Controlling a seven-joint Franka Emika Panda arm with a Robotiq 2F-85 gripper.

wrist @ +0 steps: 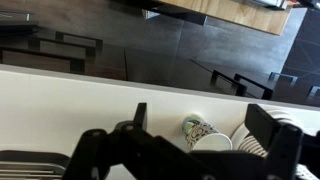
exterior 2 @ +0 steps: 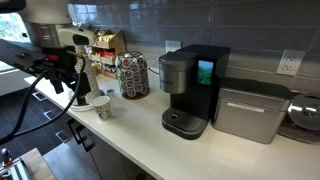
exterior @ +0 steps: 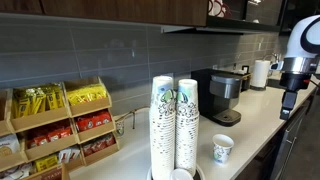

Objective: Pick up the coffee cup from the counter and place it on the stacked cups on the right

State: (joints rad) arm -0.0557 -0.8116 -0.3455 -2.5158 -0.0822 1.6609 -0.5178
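The coffee cup [exterior: 222,149] stands upright on the counter [exterior: 262,118], to the right of the twin stacked cups [exterior: 174,125]. It also shows in an exterior view [exterior 2: 103,107]. In the wrist view the coffee cup [wrist: 198,128] appears between my fingers, with the rims of the stacked cups [wrist: 264,140] beside it at the right. My gripper [wrist: 201,112] is open and empty, well above the counter. It hangs high at the right in an exterior view [exterior: 291,98], apart from the cup. It hangs near the cup in an exterior view [exterior 2: 78,88].
A black coffee machine [exterior: 222,95] stands against the wall behind the cup, also seen in an exterior view [exterior 2: 195,90]. A silver box [exterior 2: 250,110] sits beside it. Wooden snack racks [exterior: 60,125] stand at the left, and a pod holder [exterior 2: 133,75] is near the cup columns.
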